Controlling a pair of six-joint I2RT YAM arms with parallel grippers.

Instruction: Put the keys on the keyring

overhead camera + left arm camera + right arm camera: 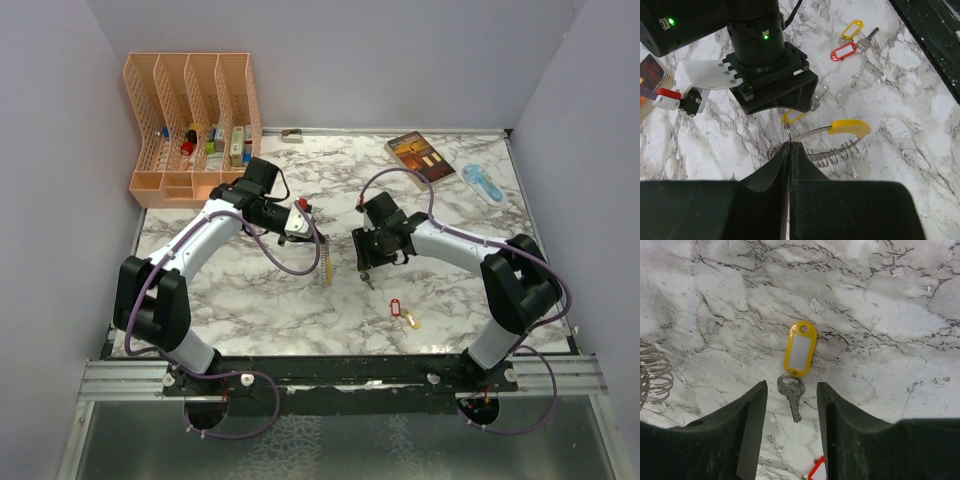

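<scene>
My left gripper [789, 145] is shut on the thin wire end of the keyring [850, 128]. The keyring is a silvery coiled loop with a curved yellow segment, and it hangs at table centre [325, 268]. My right gripper [791, 386] is open, low over the marble, with its jaws on either side of a small metal key with a yellow tag [800, 347]. In the top view this gripper [368, 266] sits just right of the keyring. Two more keys, one with a red tag [394, 305] and one with a yellow tag [412, 321], lie nearer the front. They also show in the left wrist view [843, 51].
A peach file organizer [190, 120] with small items stands at the back left. A brown book [420, 155] and a blue plastic object [483, 183] lie at the back right. The keyring's coils [655, 375] show at the left edge of the right wrist view.
</scene>
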